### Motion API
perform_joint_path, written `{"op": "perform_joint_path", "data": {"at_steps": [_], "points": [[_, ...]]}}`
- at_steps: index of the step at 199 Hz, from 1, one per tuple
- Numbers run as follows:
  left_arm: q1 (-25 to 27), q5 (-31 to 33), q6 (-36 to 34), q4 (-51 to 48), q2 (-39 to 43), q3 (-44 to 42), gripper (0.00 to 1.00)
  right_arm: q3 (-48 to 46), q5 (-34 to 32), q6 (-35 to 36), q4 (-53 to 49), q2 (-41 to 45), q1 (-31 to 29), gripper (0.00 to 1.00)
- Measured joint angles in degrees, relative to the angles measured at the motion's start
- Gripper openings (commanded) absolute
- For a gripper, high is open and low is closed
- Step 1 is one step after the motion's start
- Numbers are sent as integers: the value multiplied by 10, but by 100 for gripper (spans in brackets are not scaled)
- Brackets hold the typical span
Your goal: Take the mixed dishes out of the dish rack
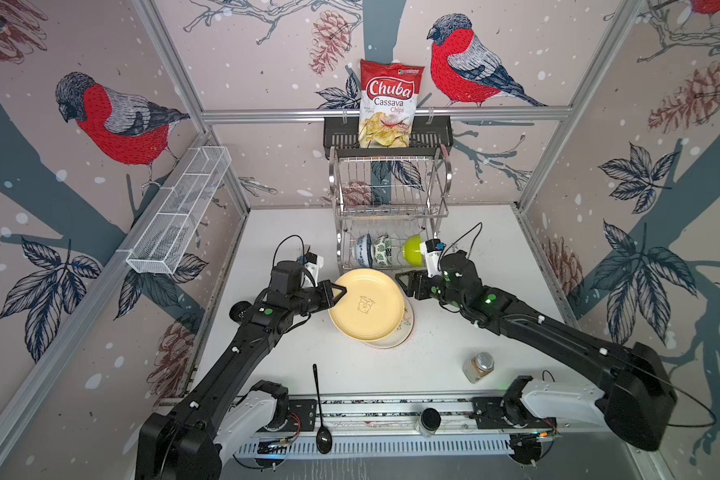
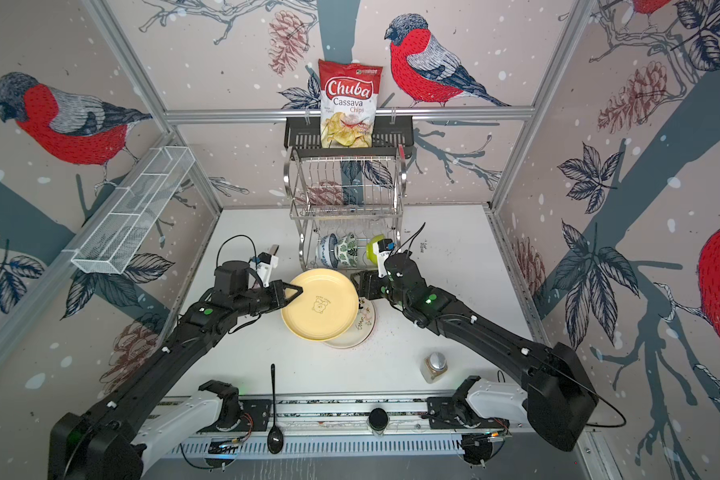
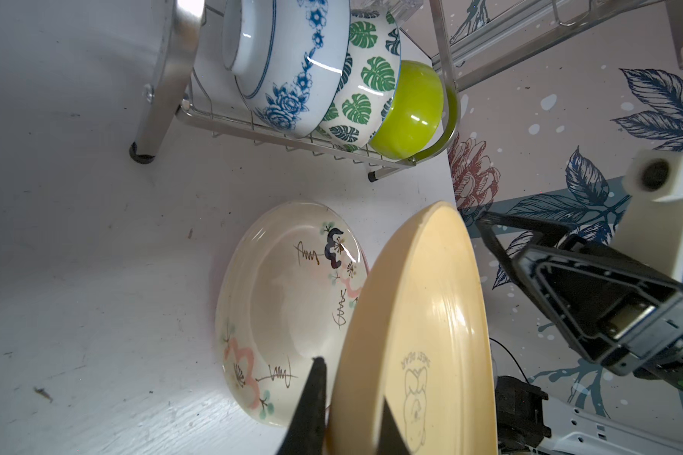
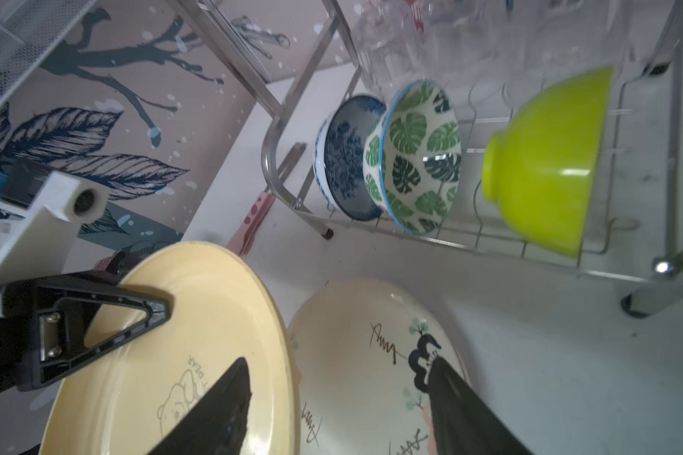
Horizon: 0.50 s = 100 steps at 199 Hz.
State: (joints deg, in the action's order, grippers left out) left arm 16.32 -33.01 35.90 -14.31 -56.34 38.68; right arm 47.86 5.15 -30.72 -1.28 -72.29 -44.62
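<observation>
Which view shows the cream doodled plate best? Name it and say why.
Left wrist view: the cream plate lies nearly whole, doodles clear, only one edge behind the yellow plate. The right wrist view cuts it off at the frame's edge. In both top views a sliver shows under the yellow plate.

Cream plate [image 1: 395, 340]: in both top views we see only a crescent; the yellow plate [image 1: 366, 305] covers the rest.
Pink plate [image 3: 366, 263]: a thin sliver under the cream plate, no more.
Tumblers [image 4: 411, 43]: blurred glass in the right wrist view; we cannot count them.
Left gripper [image 1: 338, 293]: lower finger hidden beneath the yellow plate in the top views.
Right gripper [image 4: 338, 358]: finger bases cut off by the right wrist view's edge.
Black-lidded jar [image 1: 429, 422]: contents too small for us to tell.
</observation>
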Motion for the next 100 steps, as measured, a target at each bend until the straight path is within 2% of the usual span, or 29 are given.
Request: {"op": "perform_joint_path", "data": {"at_steps": [36,51,78,100], "points": [[0,11,-9,3,-1,-6,0,0,43,-32,8,-54,-3,49],[0,18,-15,5,-2,-10,0,0,55,-42,17,-71,-8,35],[11,38,-20,16,-2,-18,0,3,57,-59,35,-91,-23,15],[30,63,-25,37,-2,-37,0,-2,54,-67,39,-92,-26,10]]}}
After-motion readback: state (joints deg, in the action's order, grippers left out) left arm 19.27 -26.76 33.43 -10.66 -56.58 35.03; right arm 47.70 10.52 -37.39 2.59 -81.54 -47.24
